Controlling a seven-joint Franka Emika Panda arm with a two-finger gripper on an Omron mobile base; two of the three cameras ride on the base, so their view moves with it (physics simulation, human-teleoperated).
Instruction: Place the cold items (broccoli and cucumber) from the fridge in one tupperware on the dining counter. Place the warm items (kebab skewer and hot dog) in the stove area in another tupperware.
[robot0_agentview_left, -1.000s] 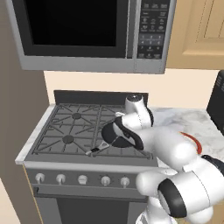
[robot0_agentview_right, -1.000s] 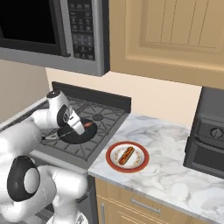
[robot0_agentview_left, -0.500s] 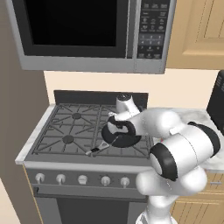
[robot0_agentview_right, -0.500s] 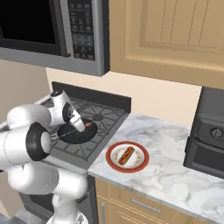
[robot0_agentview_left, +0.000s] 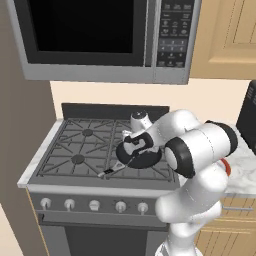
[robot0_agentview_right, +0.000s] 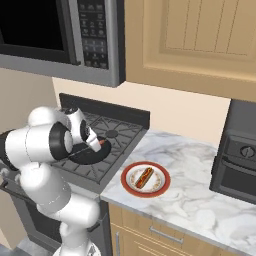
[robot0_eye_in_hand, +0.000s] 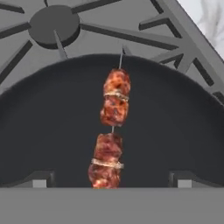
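Note:
A kebab skewer (robot0_eye_in_hand: 111, 131) with browned meat chunks lies in a black pan (robot0_eye_in_hand: 52, 131) on the stove's front right burner. My gripper (robot0_eye_in_hand: 111, 181) hangs open just above it, one fingertip on each side of the skewer's near end, touching nothing. From the left base view the gripper (robot0_agentview_left: 136, 146) sits over the pan (robot0_agentview_left: 145, 159). In the right base view a red bit of the kebab skewer (robot0_agentview_right: 101, 142) peeks out beside the hand. The hot dog (robot0_agentview_right: 145, 175) rests on a red-rimmed plate (robot0_agentview_right: 128, 184) on the marble counter, right of the stove.
The pan's handle (robot0_agentview_left: 112, 170) points toward the stove's front edge. A microwave (robot0_agentview_left: 100, 40) hangs low above the gas stove (robot0_agentview_left: 75, 150). A dark toaster oven (robot0_agentview_right: 237, 150) stands at the counter's right end, under wooden cabinets (robot0_agentview_right: 200, 35).
The arm has folded in, its elbow rising, and the hand has come down lower over the pan. The jaws stayed open; kebab and hot dog have not moved.

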